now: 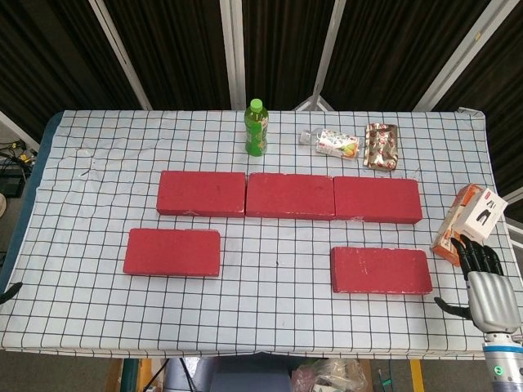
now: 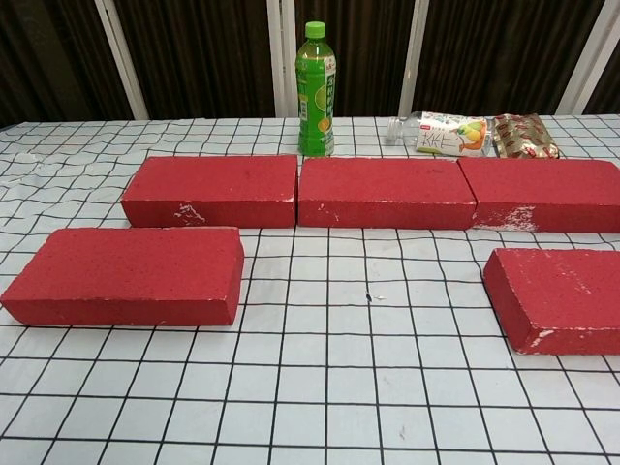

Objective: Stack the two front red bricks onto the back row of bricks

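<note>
A white cloth with a black grid (image 1: 98, 188) covers the rectangular surface. Behind it, at twelve o'clock, hangs a dark pleated curtain (image 1: 176, 49) crossed by slanting white metal bars (image 1: 234, 49). At nine o'clock, cables (image 1: 12, 151) lie on the floor. Even light falls from overhead.
</note>
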Tool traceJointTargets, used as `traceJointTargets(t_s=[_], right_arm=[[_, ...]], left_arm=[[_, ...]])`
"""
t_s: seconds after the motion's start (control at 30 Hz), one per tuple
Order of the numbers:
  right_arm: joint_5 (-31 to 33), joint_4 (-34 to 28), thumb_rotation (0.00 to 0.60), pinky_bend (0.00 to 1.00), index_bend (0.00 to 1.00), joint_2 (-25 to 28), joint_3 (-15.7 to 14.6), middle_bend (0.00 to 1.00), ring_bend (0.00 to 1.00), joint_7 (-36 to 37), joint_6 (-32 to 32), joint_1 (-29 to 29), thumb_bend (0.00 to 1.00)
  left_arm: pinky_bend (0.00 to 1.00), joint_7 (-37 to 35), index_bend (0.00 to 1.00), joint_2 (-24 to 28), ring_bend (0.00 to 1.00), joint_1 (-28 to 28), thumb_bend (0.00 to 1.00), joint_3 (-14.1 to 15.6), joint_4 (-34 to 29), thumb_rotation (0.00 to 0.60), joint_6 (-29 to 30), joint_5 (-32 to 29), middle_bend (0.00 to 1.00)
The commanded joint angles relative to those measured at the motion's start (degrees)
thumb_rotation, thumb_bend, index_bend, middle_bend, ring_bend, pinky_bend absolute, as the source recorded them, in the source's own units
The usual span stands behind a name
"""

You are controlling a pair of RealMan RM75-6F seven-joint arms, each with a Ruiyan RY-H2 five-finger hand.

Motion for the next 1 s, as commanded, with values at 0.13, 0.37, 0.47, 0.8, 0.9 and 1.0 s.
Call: traceJointTargets(t_s=[0.13, 0.37, 0.47, 0.8, 0.9, 1.0], right_arm=[[3.5, -5.5, 0.6, 0.0, 0.0, 4.1, -2.3, 0.0, 0.0, -1.0, -7.8, 1.7, 0.13], [9.7, -10.9, 0.6, 0.0, 0.0, 4.6, -1.0, 0.0, 0.0, -10.6, -16.0, 8.2, 0.13], [14.0, -11.5, 0.6, 0.0, 0.0, 3.4, 0.2, 0.0, 0.0, -14.2, -17.2, 10.5, 0.13], [27.2, -13.2, 0.6, 0.0, 0.0, 1.2, 1.4, 0.0, 0.0, -23.6, -20.1, 17.3, 0.13], [29.9, -12.8, 0.6, 0.0, 0.0, 0.2, 1.3, 0.0, 0.0, -25.6, -20.4, 19.0, 0.13], [32.3, -12.7, 0.6, 0.0, 0.0, -0.5, 1.2, 0.0, 0.0, -27.2, -20.6, 20.5, 0.13]], left_arm=[[0.02, 0.5, 0.09, 0.0, 0.0, -0.2, 0.0, 0.1, -0.2, 0.6, -0.7, -0.2, 0.0], [0.02, -0.6, 0.09, 0.6, 0.0, 0.7, 0.0, 0.4, -0.4, 0.6, 0.4, 0.0, 0.0], [0.02, -0.5, 0.09, 0.8, 0.0, 0.6, 0.0, 0.5, -0.4, 0.6, -0.1, -0.3, 0.0], [0.02, 0.1, 0.09, 0.9, 0.0, 0.6, 0.0, 0.4, -0.6, 0.6, -0.5, -0.5, 0.0], [0.02, 0.1, 0.09, 0.9, 0.0, 0.6, 0.0, 0.4, -0.6, 0.6, -0.4, -0.5, 0.0], [0.02, 0.1, 0.09, 0.9, 0.0, 0.6, 0.0, 0.4, -0.5, 0.6, -0.4, -0.6, 0.0]])
